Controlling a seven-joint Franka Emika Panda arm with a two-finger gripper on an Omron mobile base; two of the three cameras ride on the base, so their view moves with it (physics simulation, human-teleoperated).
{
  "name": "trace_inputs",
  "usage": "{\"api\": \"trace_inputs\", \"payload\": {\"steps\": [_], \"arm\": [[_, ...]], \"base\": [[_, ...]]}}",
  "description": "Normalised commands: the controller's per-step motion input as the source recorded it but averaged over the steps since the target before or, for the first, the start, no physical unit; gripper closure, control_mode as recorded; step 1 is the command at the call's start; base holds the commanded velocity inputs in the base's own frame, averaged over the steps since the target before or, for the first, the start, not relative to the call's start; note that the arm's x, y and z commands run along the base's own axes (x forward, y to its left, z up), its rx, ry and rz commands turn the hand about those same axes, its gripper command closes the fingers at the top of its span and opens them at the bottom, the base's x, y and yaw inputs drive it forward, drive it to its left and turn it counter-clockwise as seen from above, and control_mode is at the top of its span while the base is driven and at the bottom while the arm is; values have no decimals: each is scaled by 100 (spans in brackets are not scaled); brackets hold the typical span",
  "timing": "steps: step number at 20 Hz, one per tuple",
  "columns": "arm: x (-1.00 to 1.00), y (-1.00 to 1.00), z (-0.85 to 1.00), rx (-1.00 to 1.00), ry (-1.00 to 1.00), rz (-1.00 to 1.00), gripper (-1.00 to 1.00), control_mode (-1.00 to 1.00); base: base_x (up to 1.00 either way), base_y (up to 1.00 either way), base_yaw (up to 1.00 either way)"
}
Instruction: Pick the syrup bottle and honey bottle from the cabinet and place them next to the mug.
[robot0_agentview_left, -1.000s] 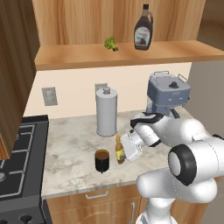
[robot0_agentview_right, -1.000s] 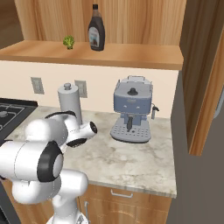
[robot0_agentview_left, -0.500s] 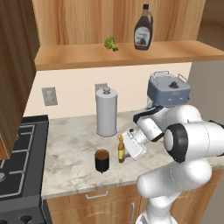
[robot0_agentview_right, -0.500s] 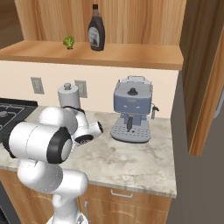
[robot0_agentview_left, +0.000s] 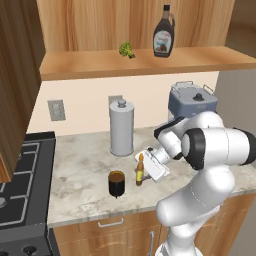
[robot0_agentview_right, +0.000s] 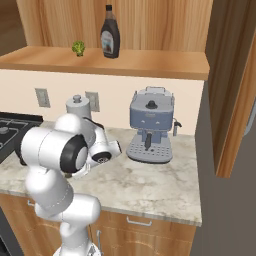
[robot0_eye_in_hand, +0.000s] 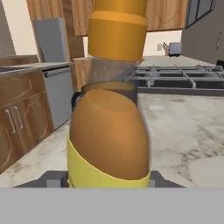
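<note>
While honey bottle is gripped by gripper, jaws closed on lower body, it stands just beside mug on counter. Judged light, rigid, smooth-sided, tip-prone. Syrup bottle on cabinet shelf: heavier; body grip below neck advised.

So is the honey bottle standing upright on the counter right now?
Upright: the honey bottle stands cap-up on the counter beside the mug, with the hand shut on it.
</note>
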Motion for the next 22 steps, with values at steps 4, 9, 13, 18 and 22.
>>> {"api": "trace_inputs", "payload": {"steps": [4,9,13,18,22], "arm": [[-15,4,0,0,-2,7,100,-100],[-20,8,0,0,-6,7,100,-100],[-9,21,0,0,-21,2,100,-100],[0,17,2,0,-7,0,100,-100],[0,11,0,0,0,0,100,-100]], "base": [[0,0,0],[0,0,0],[0,0,0],[0,0,0],[0,0,0]]}}
